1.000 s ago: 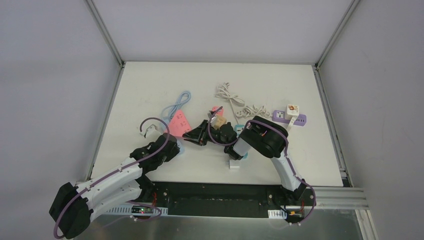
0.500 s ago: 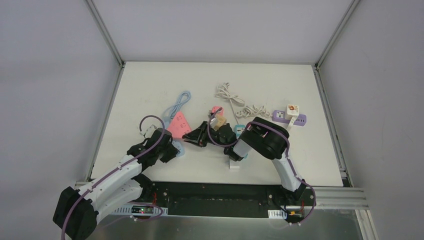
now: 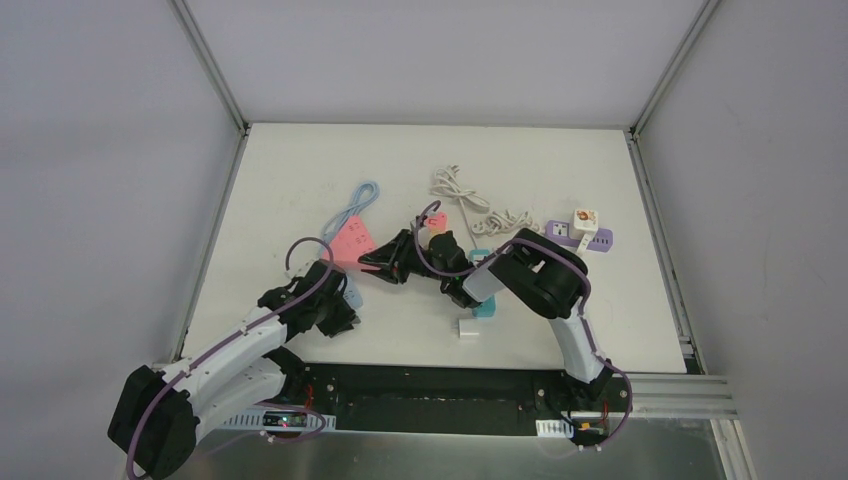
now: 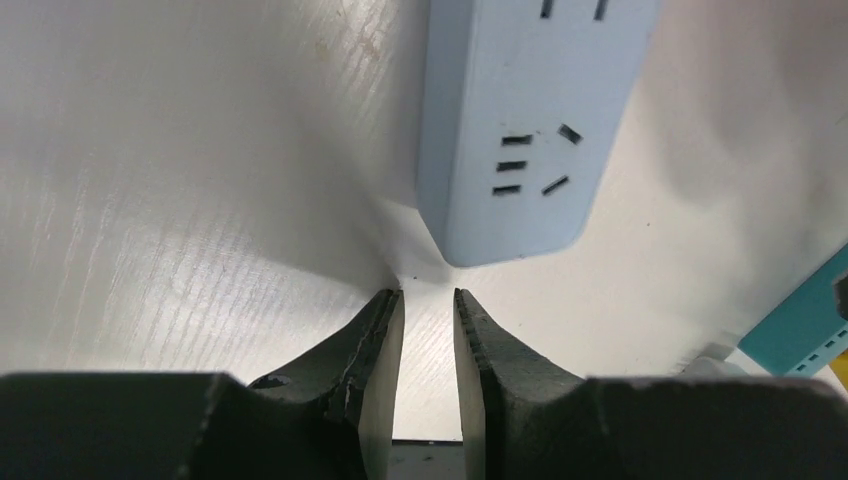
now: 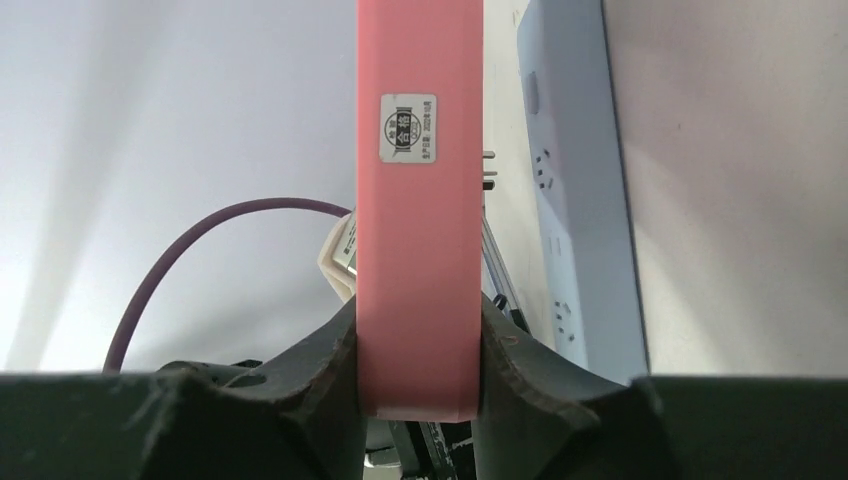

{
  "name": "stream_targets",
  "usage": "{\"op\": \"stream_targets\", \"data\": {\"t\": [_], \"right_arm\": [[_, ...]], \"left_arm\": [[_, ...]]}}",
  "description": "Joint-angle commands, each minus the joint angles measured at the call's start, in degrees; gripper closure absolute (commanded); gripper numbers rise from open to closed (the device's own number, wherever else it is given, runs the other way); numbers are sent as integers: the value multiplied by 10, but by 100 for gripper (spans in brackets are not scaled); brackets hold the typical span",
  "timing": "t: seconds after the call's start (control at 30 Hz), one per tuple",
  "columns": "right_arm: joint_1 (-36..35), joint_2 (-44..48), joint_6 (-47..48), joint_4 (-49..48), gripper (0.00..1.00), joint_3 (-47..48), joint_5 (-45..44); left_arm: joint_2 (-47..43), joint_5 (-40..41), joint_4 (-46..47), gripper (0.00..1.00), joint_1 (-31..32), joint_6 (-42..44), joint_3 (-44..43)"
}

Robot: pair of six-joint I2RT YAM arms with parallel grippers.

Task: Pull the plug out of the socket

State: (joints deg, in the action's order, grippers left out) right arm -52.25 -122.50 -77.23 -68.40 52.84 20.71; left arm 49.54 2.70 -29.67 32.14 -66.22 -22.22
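The overhead view showed the right gripper [image 3: 385, 262] reaching left across the table [image 3: 300, 170] to the pink power strip [image 3: 352, 238], which lay left of centre. The fingers were visible at the strip's edge from that angle. The right wrist view showed the grip: both fingers [image 5: 335, 345] were pressed flat against opposite sides of the strip [image 5: 420, 230], clamping it edge-on with a white label [image 5: 407, 126] facing the camera. A cream-white piece [image 5: 340, 258] protruded past the strip's left side. Whether it was a plug seated in the strip could not be determined. The same view showed a light-blue power strip [image 5: 580, 200] just beside the pink one. From overhead the left arm covered it almost entirely. The left gripper [image 3: 340, 300] sat low near the table's front-left. The left wrist view showed its fingers [image 4: 385, 330] nearly together with only a narrow slit between them and nothing held. The tips rested on the table just short of the rounded end of the light-blue strip [image 4: 510, 130].
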Motion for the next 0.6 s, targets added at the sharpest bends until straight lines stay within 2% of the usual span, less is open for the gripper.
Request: {"op": "stream_targets", "data": {"t": [0.0, 0.27, 0.57], "right_arm": [[4, -56, -76, 48, 100, -76, -38], [6, -66, -90, 21, 100, -77, -37], [10, -18, -62, 57, 100, -62, -33]], "left_arm": [[2, -4, -38, 73, -4, 18, 5], [-27, 1, -38, 70, -6, 33, -12], [-75, 57, -152, 63, -6, 85, -105]]}}
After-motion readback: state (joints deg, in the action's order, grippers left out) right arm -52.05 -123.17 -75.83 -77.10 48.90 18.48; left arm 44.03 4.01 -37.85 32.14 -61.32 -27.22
